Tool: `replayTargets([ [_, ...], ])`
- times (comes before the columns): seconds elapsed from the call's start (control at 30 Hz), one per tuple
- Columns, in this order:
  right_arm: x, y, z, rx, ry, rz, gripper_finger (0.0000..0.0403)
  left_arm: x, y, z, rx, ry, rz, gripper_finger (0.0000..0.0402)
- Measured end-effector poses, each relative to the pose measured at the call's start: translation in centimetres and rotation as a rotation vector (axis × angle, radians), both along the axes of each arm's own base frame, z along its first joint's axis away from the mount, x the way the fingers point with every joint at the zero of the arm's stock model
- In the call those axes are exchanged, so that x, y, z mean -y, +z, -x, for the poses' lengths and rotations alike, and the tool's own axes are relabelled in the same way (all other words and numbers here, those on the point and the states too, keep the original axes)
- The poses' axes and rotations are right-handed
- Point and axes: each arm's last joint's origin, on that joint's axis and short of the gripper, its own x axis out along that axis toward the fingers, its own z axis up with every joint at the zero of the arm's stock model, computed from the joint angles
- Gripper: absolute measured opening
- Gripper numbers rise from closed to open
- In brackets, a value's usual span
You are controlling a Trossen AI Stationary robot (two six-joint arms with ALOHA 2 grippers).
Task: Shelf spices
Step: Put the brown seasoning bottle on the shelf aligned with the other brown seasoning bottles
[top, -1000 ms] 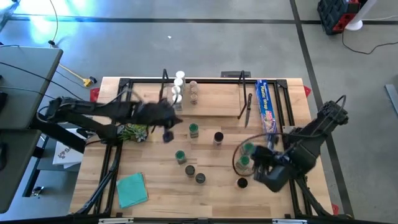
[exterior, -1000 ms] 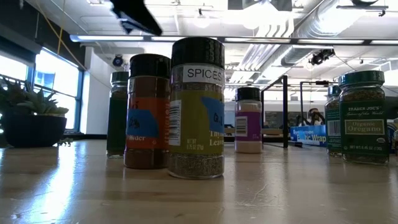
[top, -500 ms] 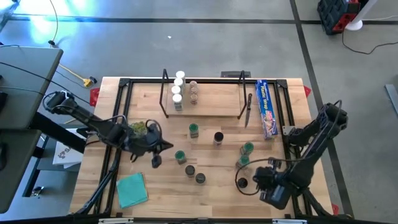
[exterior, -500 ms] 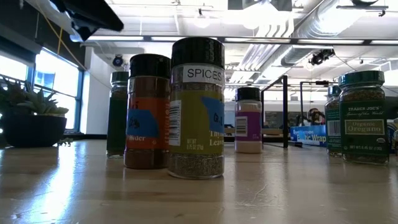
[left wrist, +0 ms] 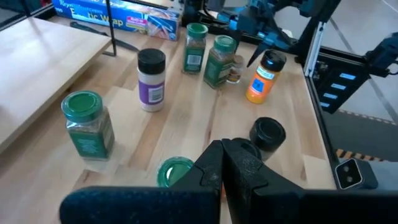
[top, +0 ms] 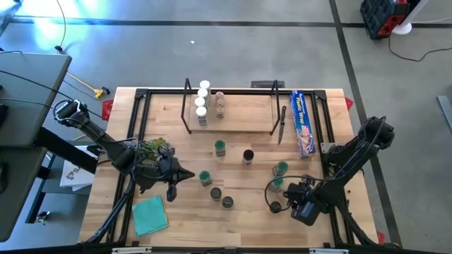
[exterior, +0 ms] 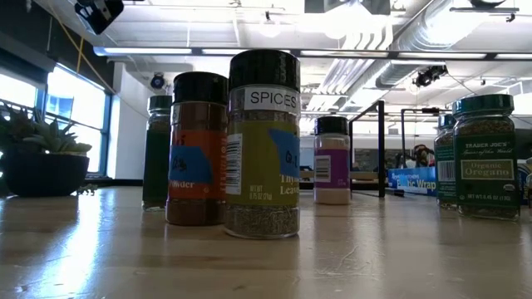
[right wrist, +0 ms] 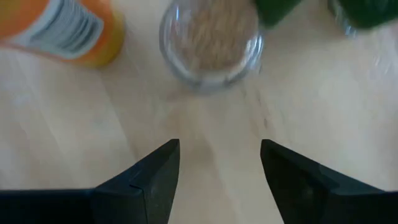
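The shelf (top: 229,113) stands at the table's far side with a few spices (top: 202,101) on it, white and tan lids up. More spices stand upright on the table: green-lidded jars (top: 220,147) (top: 205,176) (top: 281,168) and black-lidded ones (top: 248,155). My left gripper (top: 173,186) hovers shut at the near left, well above the table, left of a green lid (left wrist: 174,172). My right gripper (right wrist: 221,155) is open near the table's right edge, facing a clear jar (right wrist: 211,37) and an orange jar (right wrist: 68,31); nothing is between its fingers.
A blue wrap box (top: 302,121) lies at the far right beside the shelf. A teal cloth (top: 150,214) lies at the near left, and a small plant (top: 152,148) at the left edge. Bare wood shows between the jar groups.
My left gripper, shut throughout, has swung away from the shelf toward the table's near left edge. My right gripper has come down and opened, moving toward the near edge, beside the green-lidded jars. No jar has moved.
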Motion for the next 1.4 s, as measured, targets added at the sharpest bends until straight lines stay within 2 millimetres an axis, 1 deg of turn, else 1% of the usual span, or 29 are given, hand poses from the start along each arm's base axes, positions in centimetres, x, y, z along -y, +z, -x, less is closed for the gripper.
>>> replayTargets([
  [0.13,0.2,0.0,-0.3,0.010,0.134,0.052,0.0220,0.0,0.0,0.0,0.000,0.001,-0.001,0.0000],
  [0.23,0.2,0.1,-0.5,0.052,0.222,0.116,0.0220,0.0,0.0,0.0,-0.001,-0.001,0.001,0.0000],
  [0.33,0.5,0.1,-0.9,0.102,0.212,0.160,0.0220,0.0,-0.1,0.0,-0.005,-0.004,0.000,0.0000],
  [0.4,0.4,0.2,-1.2,0.120,0.205,0.147,0.0220,0.0,-0.1,0.0,-0.005,-0.004,0.000,0.0000],
  [0.63,0.3,0.5,-2.6,0.219,0.275,0.147,0.0220,0.0,-0.1,0.0,-0.007,-0.005,-0.001,0.0000],
  [0.83,0.8,0.5,-3.2,0.227,0.251,0.159,0.0219,0.2,-0.1,0.0,-0.007,-0.011,-0.001,0.0000],
  [0.9,0.9,0.5,-3.3,0.236,0.246,0.164,0.0212,0.2,-0.1,0.0,-0.007,-0.011,-0.001,0.0000],
  [0.97,0.8,0.5,-3.3,0.244,0.247,0.164,0.0196,0.2,-0.1,0.0,-0.007,-0.011,-0.001,0.0000],
  [1.17,0.7,0.7,-3.4,0.264,0.235,0.152,0.0127,0.2,-0.1,0.0,-0.007,-0.011,-0.001,0.0000],
  [1.27,0.6,1.0,-3.4,0.241,0.221,0.128,0.0126,0.2,-0.1,0.0,-0.007,-0.013,-0.001,0.0000],
  [1.4,0.2,2.6,-3.4,0.124,0.204,0.088,0.0126,0.2,-0.1,0.0,-0.008,-0.014,0.000,0.0001],
])
